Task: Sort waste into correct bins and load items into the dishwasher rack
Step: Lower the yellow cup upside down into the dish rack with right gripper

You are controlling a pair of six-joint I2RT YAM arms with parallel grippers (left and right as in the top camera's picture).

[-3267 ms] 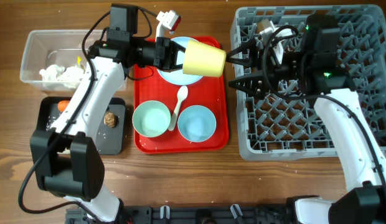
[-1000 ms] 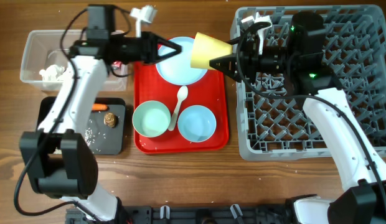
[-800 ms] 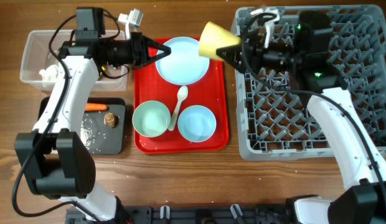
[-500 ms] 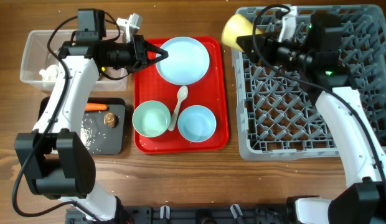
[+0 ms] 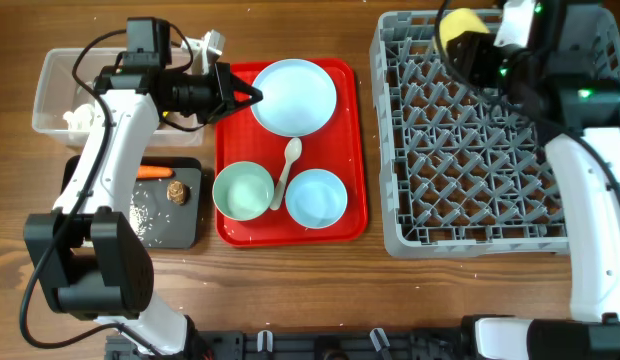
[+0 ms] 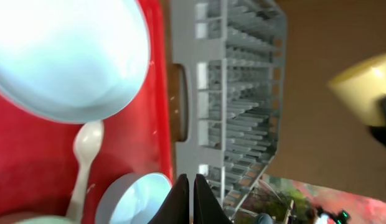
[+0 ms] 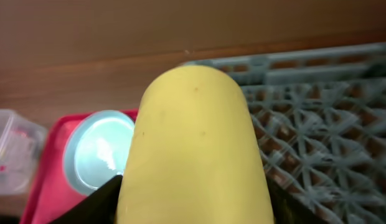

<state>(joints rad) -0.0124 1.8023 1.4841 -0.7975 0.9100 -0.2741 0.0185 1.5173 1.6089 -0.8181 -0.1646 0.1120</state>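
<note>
Yellow plastic marks the small cup (image 5: 458, 27); the right tool (image 5: 478, 52) is clamped on it, a dark finger showing on either side in the right wrist view, and holds it over the far edge of the grey dishwasher rack (image 5: 470, 150); whether the cup touches the pegs cannot be told. The rack's lattice shows nothing else loaded in the part not hidden by the right arm.

Just left of the rack lies the red tray (image 5: 355, 150); on it sit the light-blue plate (image 5: 293, 96) at the far end, the pale green bowl (image 5: 242, 190) and the light-blue bowl (image 5: 316, 197) side by side at the near end, and the white spoon (image 5: 287, 170) between them, its handle running down between the two bowls. The left tool (image 5: 252, 96) hangs over the tray's left edge just beside the plate, its fingers (image 6: 180, 200) pressed together on nothing.

Farther left stand the clear tub (image 5: 50, 90) with crumpled white tissues (image 5: 78, 117) inside, and nearer, the black tray (image 5: 185, 225) carrying the orange carrot (image 5: 153, 172), the brown lump (image 5: 177, 190) and scattered rice (image 5: 142, 213).

Everything rests on a brown wood-grain tabletop (image 5: 290, 290); past its edge the left wrist view gives only a blurred red and green patch.
</note>
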